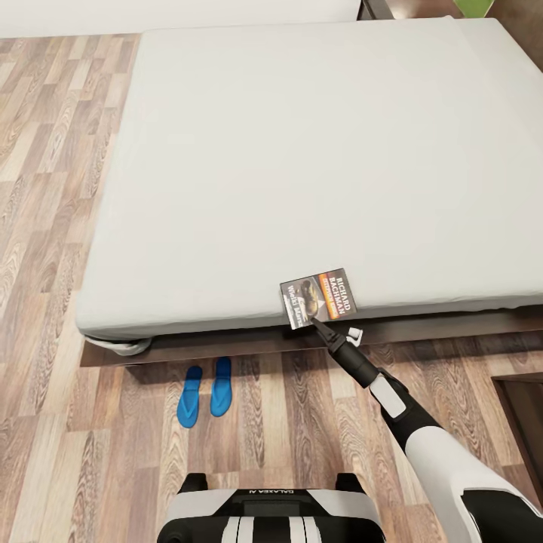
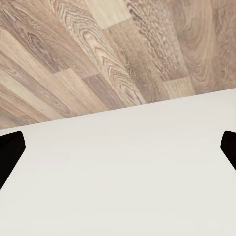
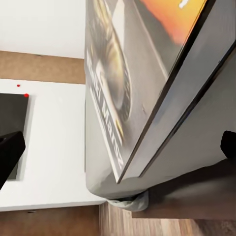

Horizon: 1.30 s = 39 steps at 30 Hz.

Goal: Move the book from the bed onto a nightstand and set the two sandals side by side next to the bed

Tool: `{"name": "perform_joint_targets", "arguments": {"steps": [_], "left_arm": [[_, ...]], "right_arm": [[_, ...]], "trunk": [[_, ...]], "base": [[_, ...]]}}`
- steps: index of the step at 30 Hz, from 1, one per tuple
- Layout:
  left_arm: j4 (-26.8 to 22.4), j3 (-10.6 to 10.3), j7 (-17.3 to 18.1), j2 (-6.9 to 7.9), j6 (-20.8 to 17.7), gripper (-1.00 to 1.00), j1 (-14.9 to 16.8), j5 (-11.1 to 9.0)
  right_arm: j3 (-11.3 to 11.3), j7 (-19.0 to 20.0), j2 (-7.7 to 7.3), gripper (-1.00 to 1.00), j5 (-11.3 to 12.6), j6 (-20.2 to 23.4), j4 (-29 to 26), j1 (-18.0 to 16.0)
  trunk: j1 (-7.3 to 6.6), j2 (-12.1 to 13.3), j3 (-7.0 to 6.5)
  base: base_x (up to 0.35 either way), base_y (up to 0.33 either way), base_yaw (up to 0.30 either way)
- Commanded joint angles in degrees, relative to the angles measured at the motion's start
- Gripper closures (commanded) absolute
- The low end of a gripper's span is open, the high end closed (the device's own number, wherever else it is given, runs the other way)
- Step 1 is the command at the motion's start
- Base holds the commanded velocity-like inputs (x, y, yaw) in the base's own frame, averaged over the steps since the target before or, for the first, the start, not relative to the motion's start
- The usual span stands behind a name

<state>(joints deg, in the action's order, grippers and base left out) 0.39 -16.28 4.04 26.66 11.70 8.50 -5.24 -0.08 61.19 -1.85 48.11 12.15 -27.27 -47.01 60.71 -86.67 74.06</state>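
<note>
1. Book (image 1: 317,298): it lies flat on the bed (image 1: 302,166), at the near edge, right of centre. Its near-left corner reaches the mattress edge or slightly past it. The cover faces up.
2. Right tool (image 1: 317,323): it sits at the near edge of the book, touching or just short of the near-left corner. The arm reaches in from the near right.
3. Key relation: the book lies directly beyond the tool tip, on the far side. Its long axis runs left to right, roughly along the bed edge, so the tool meets a long edge rather than a short end.
4. Right tool state: in the right wrist view the two finger tips sit wide apart at the frame sides, with the book (image 3: 142,83) between and ahead of them. The tool is open and grips nothing yet.
5. Left tool: its tips also sit wide apart, over a pale surface and floor. It is open and empty.
6. Arm choice: the right arm is at the book, so it is judged to be the working arm.
7. Sandals (image 1: 205,391): the pair lies side by side on the floor (image 1: 45,226), just near the bed, well left of the book.
</note>
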Motion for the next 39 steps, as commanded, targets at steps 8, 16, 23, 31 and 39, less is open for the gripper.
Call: {"name": "perform_joint_targets", "arguments": {"steps": [8,16,23,31,39], "left_arm": [[0.1,-0.4,0.3,-0.01,0.2,-1.00,0.0,-0.6],[0.1,-0.4,0.3,0.01,0.2,-1.00,0.0,-0.6],[0.1,-0.4,0.3,0.05,0.2,-1.00,0.0,-0.6],[0.1,-0.4,0.3,0.03,0.2,-1.00,0.0,-0.6],[0.1,-0.4,0.3,0.00,0.2,-1.00,0.0,-0.6]], "right_arm": [[0.0,0.2,0.00,-1.00,0.4,0.6,0.1,0.0],[0.2,0.1,-0.02,-1.00,0.3,0.6,0.0,-0.1],[0.2,0.2,-0.07,-1.00,0.3,0.7,0.0,0.0],[0.2,0.2,-0.08,-1.00,0.3,0.7,0.0,0.0],[0.3,0.2,-0.09,-1.00,0.3,0.7,0.0,0.0]], "trunk": [[0.00,0.0,0.02],[0.00,0.0,0.02],[0.00,0.0,0.02],[0.00,0.0,0.02],[0.00,0.0,0.02]], "base": [[0.000,0.036,0.000],[0.000,0.007,0.000],[0.000,0.011,0.000],[0.000,0.094,0.000],[0.000,0.024,0.000]]}}
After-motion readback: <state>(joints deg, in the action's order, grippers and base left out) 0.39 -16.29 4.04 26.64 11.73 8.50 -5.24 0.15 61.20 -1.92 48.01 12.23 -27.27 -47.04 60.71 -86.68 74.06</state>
